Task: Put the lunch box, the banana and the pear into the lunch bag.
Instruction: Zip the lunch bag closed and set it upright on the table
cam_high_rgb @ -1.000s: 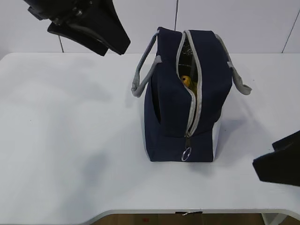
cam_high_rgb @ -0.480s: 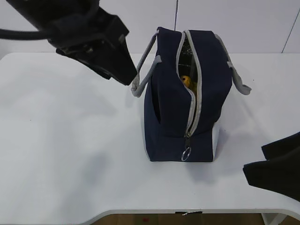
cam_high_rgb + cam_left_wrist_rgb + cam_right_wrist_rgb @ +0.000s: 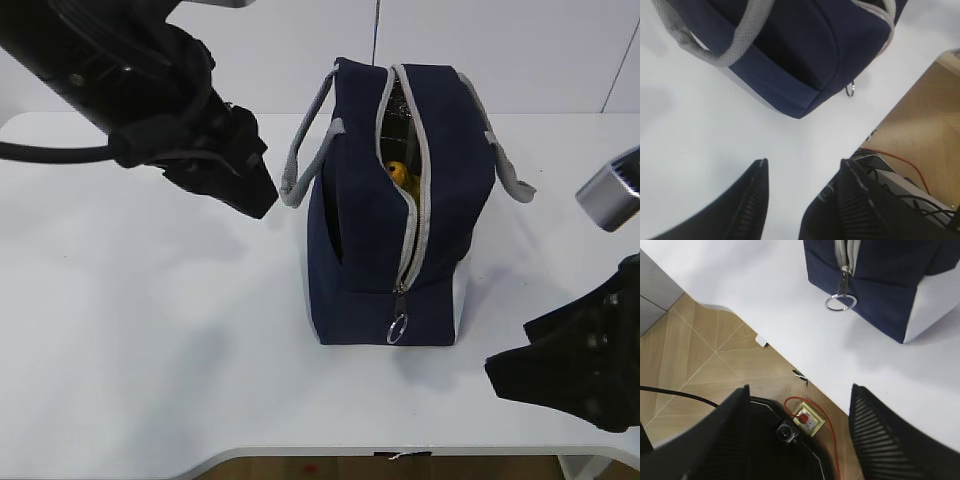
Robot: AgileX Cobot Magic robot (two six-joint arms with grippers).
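Observation:
The navy lunch bag point(image 3: 365, 240) stands upright mid-table, its grey zipper point(image 3: 412, 220) open along the top and partway down the near end. The ring pull point(image 3: 398, 328) hangs low. A yellow fruit point(image 3: 398, 172) shows in the gap; I cannot tell whether it is the banana or the pear. The lunch box is hidden. My left gripper point(image 3: 262, 200) hovers open and empty by the bag's left handle point(image 3: 300, 160). In the left wrist view the left gripper point(image 3: 803, 162) stands over bare table short of the bag point(image 3: 805, 50). My right gripper point(image 3: 495, 370) is open and empty over the front edge, right of the ring pull point(image 3: 840, 302).
The white table point(image 3: 150, 330) ends close in front of the bag. Below the edge lies a wooden floor with an orange cable and a small socket box point(image 3: 805, 419). A second grey handle point(image 3: 512, 172) sticks out on the bag's right.
The left arm has swung down and right until its fingertips are near the bag's left handle. The right arm has moved further into view at the lower right. The bag has not moved.

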